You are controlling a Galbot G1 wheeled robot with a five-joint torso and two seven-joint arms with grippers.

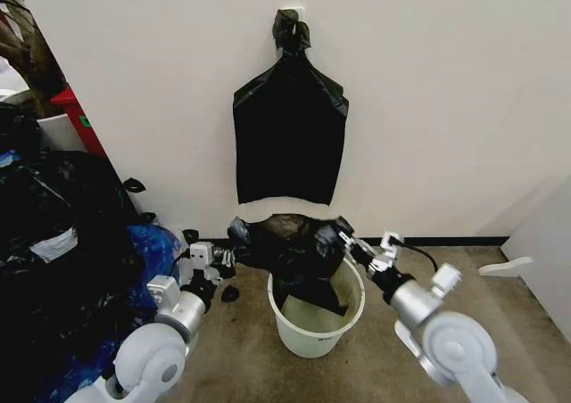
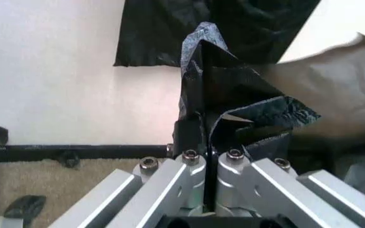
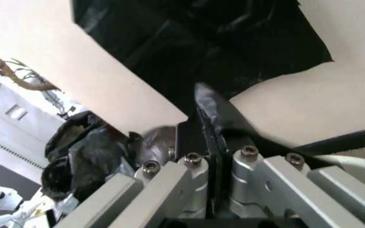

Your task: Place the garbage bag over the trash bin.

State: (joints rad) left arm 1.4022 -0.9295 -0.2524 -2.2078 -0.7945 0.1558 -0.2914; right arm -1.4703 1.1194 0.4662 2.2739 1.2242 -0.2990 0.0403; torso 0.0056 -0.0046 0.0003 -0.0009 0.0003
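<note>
Head view: the bag point(image 1: 299, 251) is stretched between the two grippers just above the far rim of the bin point(image 1: 314, 332), which stands on the floor near the wall. Part of the film hangs down inside the bin, while the rest bunches above it. The left gripper point(image 1: 234, 259) holds the bag's left edge and the right gripper point(image 1: 343, 240) its right edge. A flat black bag with a knotted top point(image 1: 290, 144) hangs on the wall behind, and a heap of black bags point(image 1: 62, 242) lies to the left.

Left wrist view: the left gripper point(image 2: 209, 142) has its jaws pressed together on a fold of the bag point(image 2: 233, 95).

Right wrist view: the right gripper point(image 3: 211, 137) is likewise clamped on a thin edge of the bag point(image 3: 209, 107), with the bin's rim point(image 3: 353, 164) just beside it.

Risks, as I judge them: each hold is on a narrow pinch of slick film, so pulling the mouth wide could slip it free or tear it. The mouth also looks bunched rather than open, so lowering now may drop the film inside the bin instead of over the rim.
</note>
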